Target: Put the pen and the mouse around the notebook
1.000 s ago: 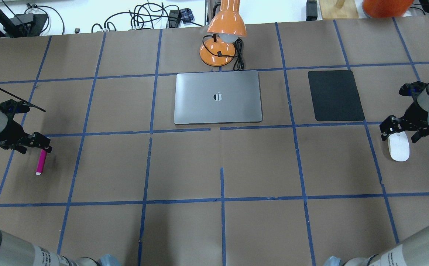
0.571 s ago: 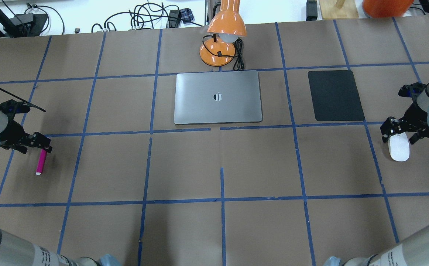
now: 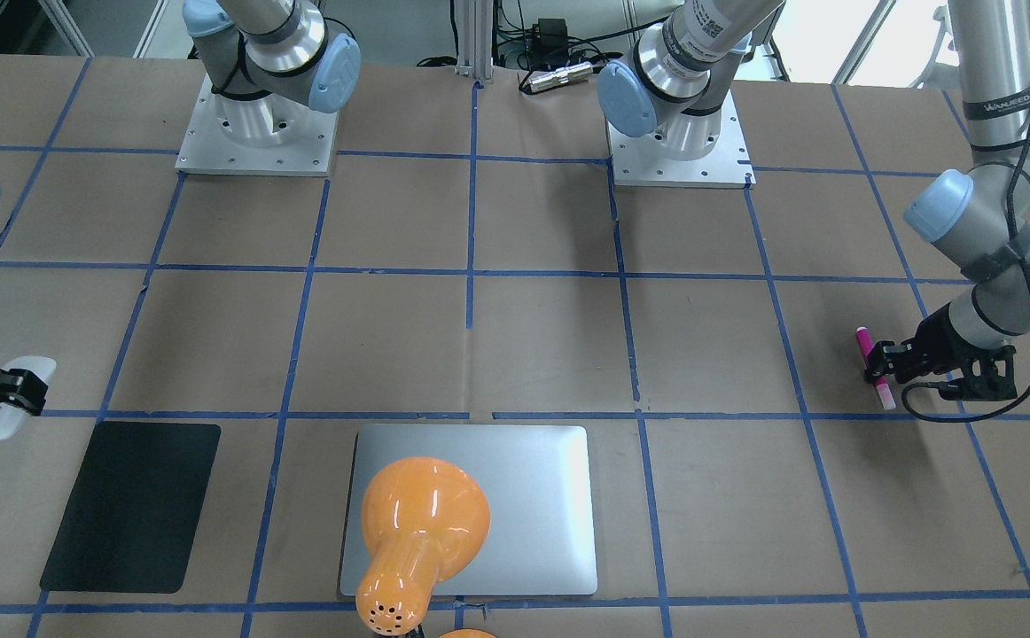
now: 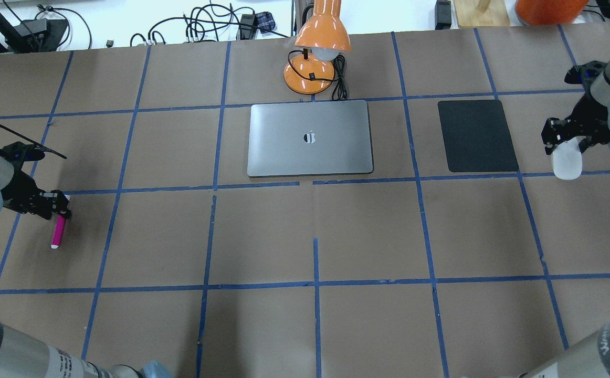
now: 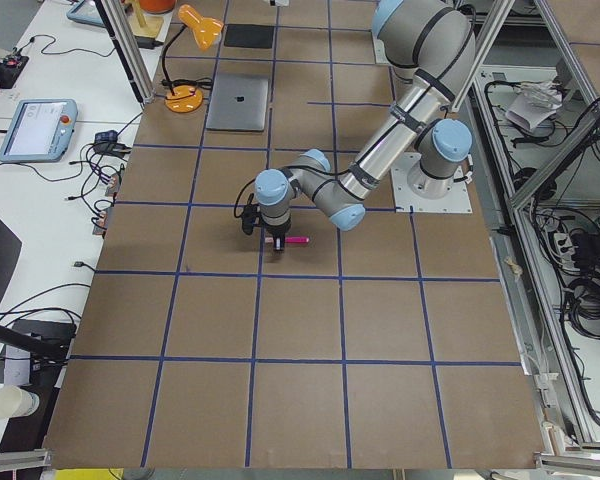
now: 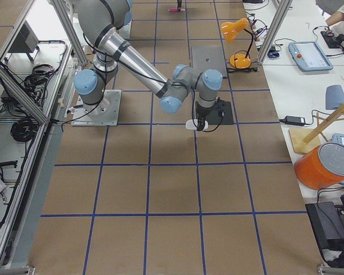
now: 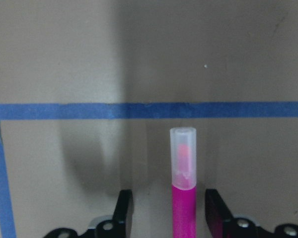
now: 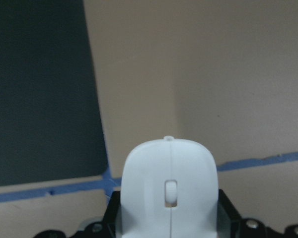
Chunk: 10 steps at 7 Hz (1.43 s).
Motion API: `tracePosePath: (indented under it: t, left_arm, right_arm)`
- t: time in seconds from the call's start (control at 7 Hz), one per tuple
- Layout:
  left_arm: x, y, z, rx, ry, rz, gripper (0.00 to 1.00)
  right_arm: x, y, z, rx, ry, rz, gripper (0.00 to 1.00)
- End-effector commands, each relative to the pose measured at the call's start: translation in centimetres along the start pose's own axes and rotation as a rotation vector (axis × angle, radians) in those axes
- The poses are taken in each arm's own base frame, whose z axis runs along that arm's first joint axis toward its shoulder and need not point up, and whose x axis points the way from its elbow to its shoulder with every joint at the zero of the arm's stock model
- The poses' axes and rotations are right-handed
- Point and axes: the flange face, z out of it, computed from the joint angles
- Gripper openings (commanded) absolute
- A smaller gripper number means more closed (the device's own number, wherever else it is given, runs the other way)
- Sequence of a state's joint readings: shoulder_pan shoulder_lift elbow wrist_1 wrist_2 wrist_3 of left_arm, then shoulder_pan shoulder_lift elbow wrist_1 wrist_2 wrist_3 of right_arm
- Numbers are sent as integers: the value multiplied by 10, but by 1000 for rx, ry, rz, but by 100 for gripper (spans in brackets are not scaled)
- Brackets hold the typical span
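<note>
The magenta pen (image 4: 58, 231) lies on the table at the far left, pale cap pointing away from the robot. My left gripper (image 4: 59, 209) is down over its far end. The left wrist view shows the pen (image 7: 184, 198) between the fingers (image 7: 122, 210) with a gap on each side, so the gripper is open. My right gripper (image 4: 566, 144) is shut on the white mouse (image 4: 567, 164) and holds it above the table, right of the black mat. The wrist view shows the mouse (image 8: 170, 193) clamped between both fingers. The silver notebook (image 4: 310, 157) lies closed at the table's middle.
A black mat (image 4: 477, 135) lies between the notebook and the mouse. An orange desk lamp (image 4: 315, 52) with its cable stands just behind the notebook, and its shade overhangs the notebook (image 3: 542, 496) in the front-facing view. Both arm bases (image 3: 253, 133) sit at the robot's edge.
My right gripper has closed on the mouse, lifted it and carried it toward the table's far side, level with the mat. My left gripper has sunk lower over the pen, which has not moved.
</note>
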<state>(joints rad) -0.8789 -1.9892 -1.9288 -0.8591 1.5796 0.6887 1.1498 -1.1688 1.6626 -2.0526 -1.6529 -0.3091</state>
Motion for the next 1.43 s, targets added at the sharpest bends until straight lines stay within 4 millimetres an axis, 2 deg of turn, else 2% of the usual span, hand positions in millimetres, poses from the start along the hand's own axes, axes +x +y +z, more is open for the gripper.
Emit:
tracePosePath:
  t: [0.0,0.14,0.29,0.43,0.57,0.71,0.86,1.0,1.14,1.29]
  left_arm:
    - [1,0,-1,1,1,2,53]
    - [1,-1,-1,3,1,3,36]
    - [1,-1,-2,5,1,3,10]
    - [1,-2,-2,6,2,5,0]
    - [0,-1,-2,3,1,3,0]
    - [0,-2,-11,17,-11,2,0]
    - [5,-10,-33,53,-39,-28,0]
    - [13,-27,-43,72,-59,-156,0]
    - [43,-46,-53,87,-65,-214,0]
    - [83,-61,-60,105,-68,-260,0]
  right_arm:
    - [-87,-77,20,-12,-22,-24,15]
    - [-91,-94,30,-15,-64,-2,15]
    - [-93,-94,40,-29,-71,-1,20]
    - [-95,-91,59,-54,-71,-3,35]
    - [-96,-89,63,-63,-74,11,78]
    - [-95,-88,64,-67,-71,26,100]
    - [-99,-88,46,-51,-65,20,100]
    - [-116,-81,16,-14,-44,-7,100]
    - [-140,-66,-29,4,-40,-42,100]
    - [-175,-38,-79,34,-36,-98,100]
